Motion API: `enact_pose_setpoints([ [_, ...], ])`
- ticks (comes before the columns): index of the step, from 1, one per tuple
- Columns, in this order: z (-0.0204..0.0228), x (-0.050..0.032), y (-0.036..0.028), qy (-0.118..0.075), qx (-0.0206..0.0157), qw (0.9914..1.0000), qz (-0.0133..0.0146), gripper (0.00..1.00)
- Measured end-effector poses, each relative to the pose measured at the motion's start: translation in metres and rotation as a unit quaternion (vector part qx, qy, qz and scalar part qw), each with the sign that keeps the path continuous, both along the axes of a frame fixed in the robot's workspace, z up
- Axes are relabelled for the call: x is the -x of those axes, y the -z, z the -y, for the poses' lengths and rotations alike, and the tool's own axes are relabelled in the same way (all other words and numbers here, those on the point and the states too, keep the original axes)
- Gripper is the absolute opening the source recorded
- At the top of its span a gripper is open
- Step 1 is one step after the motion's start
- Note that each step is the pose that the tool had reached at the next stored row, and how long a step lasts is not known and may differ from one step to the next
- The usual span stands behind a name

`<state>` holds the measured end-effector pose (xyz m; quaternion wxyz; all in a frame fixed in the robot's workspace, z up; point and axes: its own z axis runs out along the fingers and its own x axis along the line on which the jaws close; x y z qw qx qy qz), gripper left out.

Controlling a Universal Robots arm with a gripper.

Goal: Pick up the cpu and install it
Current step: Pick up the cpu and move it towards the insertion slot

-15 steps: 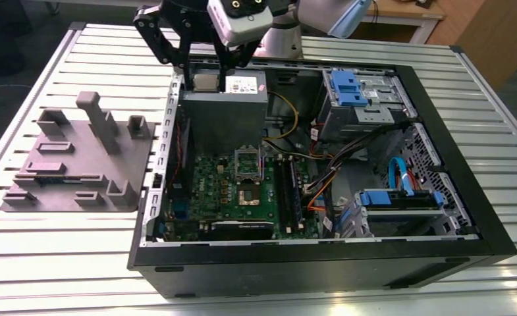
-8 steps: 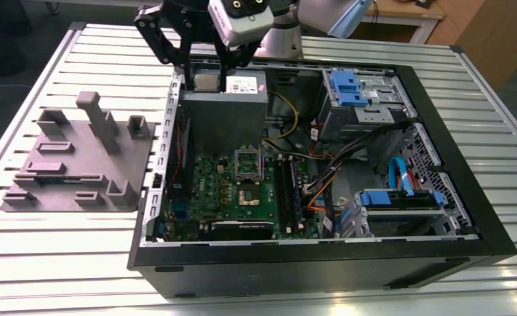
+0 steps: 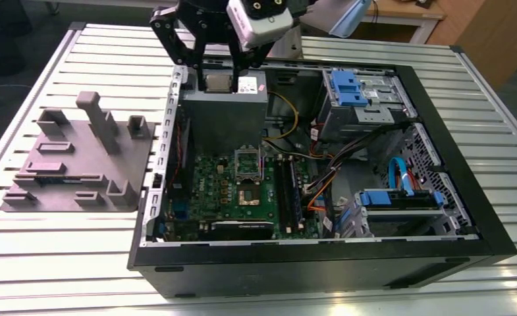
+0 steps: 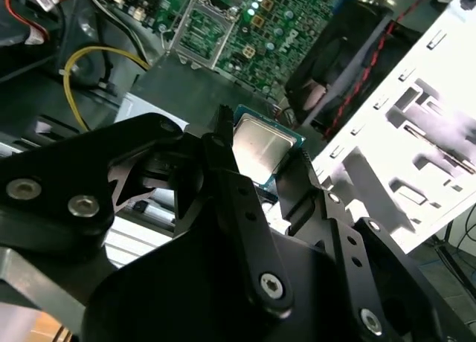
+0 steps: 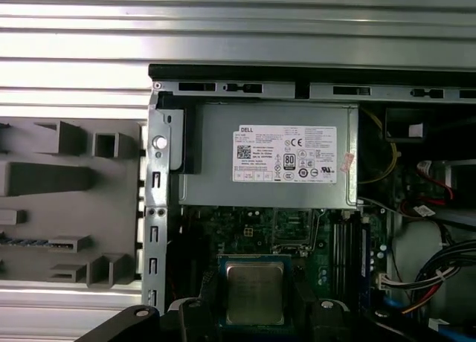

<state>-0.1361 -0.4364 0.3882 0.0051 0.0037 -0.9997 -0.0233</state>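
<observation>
Cpu [image 5: 254, 291] hangs pinched flat between the gripper's [image 4: 262, 157] two black fingers, which are closed in on its edges. It is up above the grey power supply [image 3: 223, 118] inside the open computer case [image 3: 328, 270]. The pick looks done to me. The install isn't: the socket [image 3: 247, 192] on the green motherboard [image 3: 210, 187] lies bare. The case also holds blue drive cages [image 3: 346, 89] and loose cable bundles.

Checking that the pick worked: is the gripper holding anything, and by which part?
The gripper holds the cpu by two opposite edges, one finger on each side, over the power supply.
</observation>
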Motion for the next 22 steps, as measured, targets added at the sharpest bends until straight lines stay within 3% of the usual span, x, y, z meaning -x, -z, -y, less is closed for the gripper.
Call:
enact_pose_setpoints([
  [4,0.0,-0.0122,0.0002,0.0,0.0,1.0,0.0,0.47],
  [11,0.0001,-0.0424,0.0017,0.0,0.0,1.0,-0.0003,0.47],
  [17,0.0111,-0.0459,0.0041,0.0,0.0,1.0,-0.0003,0.47],
  [22,0.0114,-0.0472,0.0047,0.0,0.0002,1.0,-0.0003,0.47],
])
